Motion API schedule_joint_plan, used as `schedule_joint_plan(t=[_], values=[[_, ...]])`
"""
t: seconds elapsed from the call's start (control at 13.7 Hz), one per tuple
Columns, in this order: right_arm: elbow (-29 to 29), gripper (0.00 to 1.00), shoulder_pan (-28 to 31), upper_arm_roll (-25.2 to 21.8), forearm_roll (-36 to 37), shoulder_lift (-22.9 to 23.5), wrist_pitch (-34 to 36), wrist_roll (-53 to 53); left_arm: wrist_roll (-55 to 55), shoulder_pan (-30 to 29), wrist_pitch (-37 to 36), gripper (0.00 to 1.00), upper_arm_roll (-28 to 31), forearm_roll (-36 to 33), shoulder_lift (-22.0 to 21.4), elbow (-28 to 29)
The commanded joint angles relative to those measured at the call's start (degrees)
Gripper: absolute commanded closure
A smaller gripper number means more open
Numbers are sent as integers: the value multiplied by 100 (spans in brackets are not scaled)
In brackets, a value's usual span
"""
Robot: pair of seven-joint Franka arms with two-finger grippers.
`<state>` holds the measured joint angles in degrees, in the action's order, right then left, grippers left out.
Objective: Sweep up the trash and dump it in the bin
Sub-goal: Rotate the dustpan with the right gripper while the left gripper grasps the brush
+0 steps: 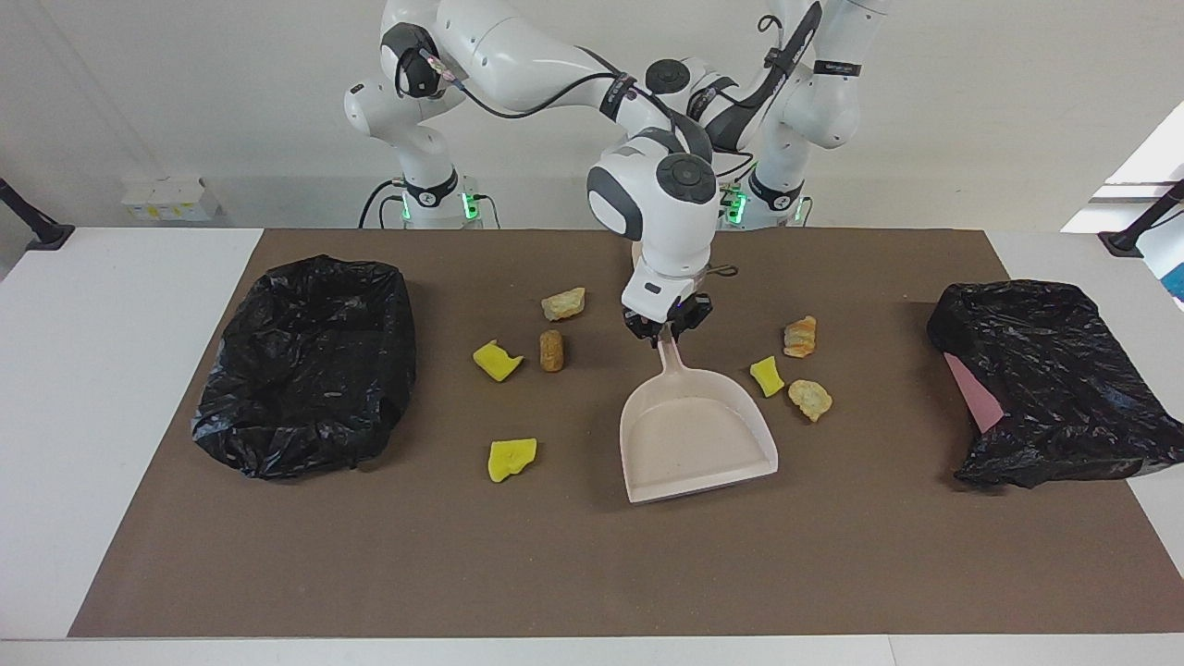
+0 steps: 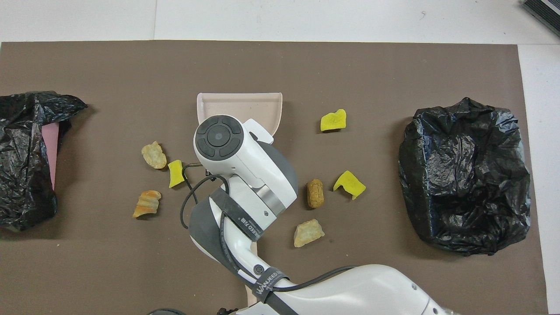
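Observation:
Several trash scraps lie on the brown mat around a beige dustpan (image 1: 694,435) (image 2: 238,107). Toward the right arm's end are yellow sponge chunks (image 1: 498,361) (image 1: 511,459) (image 2: 350,183) (image 2: 333,120), a tan lump (image 1: 563,303) (image 2: 308,232) and a brown lump (image 1: 551,351) (image 2: 315,193). Toward the left arm's end are a yellow chunk (image 1: 766,376) (image 2: 176,173), an orange lump (image 1: 800,336) (image 2: 147,203) and a tan lump (image 1: 810,399) (image 2: 154,155). My right gripper (image 1: 668,335) is down at the dustpan's handle end, shut on it; the pan is held up and empty. My left arm waits folded at the back, its gripper hidden.
A bin lined with a black bag (image 1: 305,365) (image 2: 463,175) stands at the right arm's end of the mat. A second black-bagged bin (image 1: 1045,379) (image 2: 26,157), pink showing at its side, stands at the left arm's end. A beige piece (image 2: 250,302) shows under the right arm.

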<state>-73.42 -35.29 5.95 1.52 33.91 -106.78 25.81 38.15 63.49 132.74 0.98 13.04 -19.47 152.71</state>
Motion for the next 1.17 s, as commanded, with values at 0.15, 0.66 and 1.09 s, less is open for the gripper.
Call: schedule_joint_plan(t=[0.15, 0.66, 1.09], values=[[-278, 100, 417, 37, 191, -289, 34, -2355, 69, 68, -29, 19, 78, 67, 180, -74], [-471, 100, 803, 37, 200, -306, 88, -5800, 61, 6, -46, 100, 104, 76, 303, -179], [-1076, 100, 830, 29, 691, -613, 79, -7440, 787, -810, -860, 100, 148, 67, 242, -539]])
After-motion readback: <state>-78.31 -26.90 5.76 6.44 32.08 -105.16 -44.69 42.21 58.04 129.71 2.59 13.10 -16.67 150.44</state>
